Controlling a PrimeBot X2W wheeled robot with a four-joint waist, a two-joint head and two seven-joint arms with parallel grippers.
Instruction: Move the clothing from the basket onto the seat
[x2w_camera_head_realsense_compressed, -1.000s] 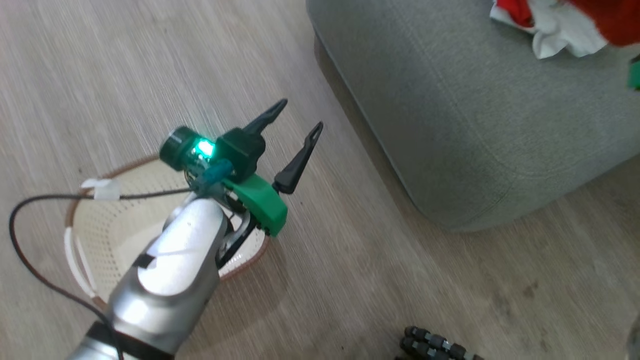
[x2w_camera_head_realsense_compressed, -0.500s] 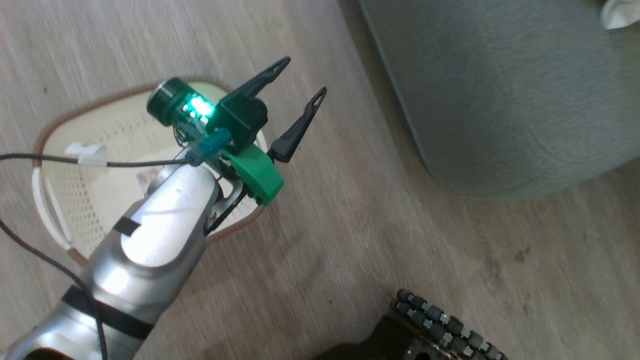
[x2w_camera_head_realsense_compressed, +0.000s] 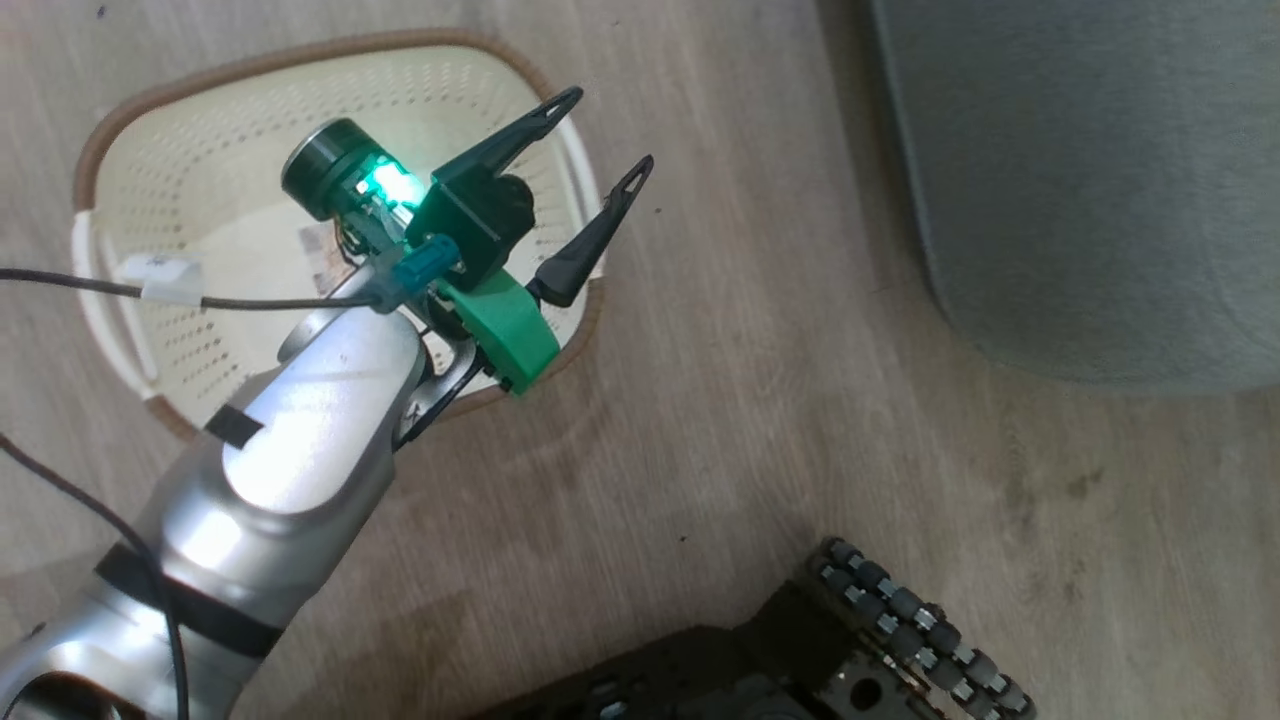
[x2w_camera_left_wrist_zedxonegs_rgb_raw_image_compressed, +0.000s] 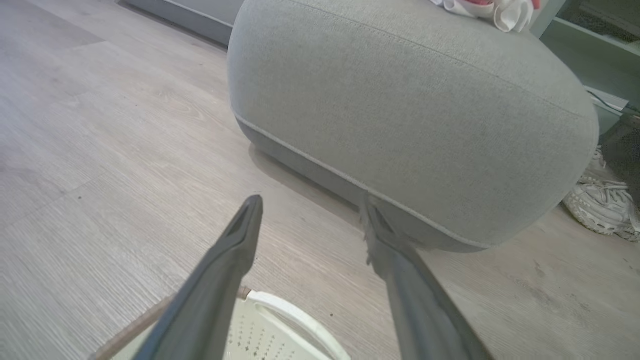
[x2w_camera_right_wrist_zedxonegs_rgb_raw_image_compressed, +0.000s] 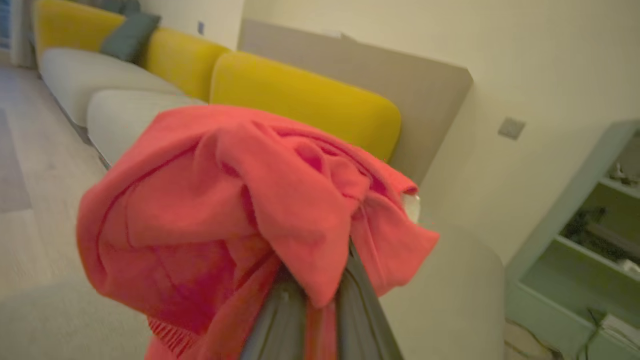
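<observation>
1. Right gripper (x2w_camera_right_wrist_zedxonegs_rgb_raw_image_compressed: 317, 305): closed on the clothing (x2w_camera_right_wrist_zedxonegs_rgb_raw_image_compressed: 225, 200). In the right wrist view the two fingers (x2w_camera_right_wrist_zedxonegs_rgb_raw_image_compressed: 367, 325) rise from the bottom edge, almost together. A strip of red cloth runs down the narrow gap between them. The rest of the clothing bunches over and around the fingertips and hides them. It hangs mostly to the left of the fingers, with a smaller flap to their right. I see a small white patch at its right edge. Behind it stand yellow cushions (x2w_camera_right_wrist_zedxonegs_rgb_raw_image_compressed: 300, 95) and a pale shelf (x2w_camera_right_wrist_zedxonegs_rgb_raw_image_compressed: 590, 225).

2. Left gripper (x2w_camera_head_realsense_compressed: 612, 128): open, fingers spread wide, nothing between them. In the head view it hangs above the right rim of the basket (x2w_camera_head_realsense_compressed: 100, 160), which stands on the wood floor (x2w_camera_head_realsense_compressed: 800, 350). A label (x2w_camera_head_realsense_compressed: 322, 250) lies on the basket's bottom. The fingers point toward the seat (x2w_camera_head_realsense_compressed: 1080, 180), which is well apart from the basket.

3. In the left wrist view a red and white bit of fabric (x2w_camera_left_wrist_zedxonegs_rgb_raw_image_compressed: 487, 7) lies on the seat's top at the far edge. I cannot tell whether it belongs to the clothing in the right gripper. A white shoe (x2w_camera_left_wrist_zedxonegs_rgb_raw_image_compressed: 600, 205) sits on the floor just beside the seat.

4. A roller wheel (x2w_camera_head_realsense_compressed: 915, 620) of the base shows at the bottom of the head view.
</observation>
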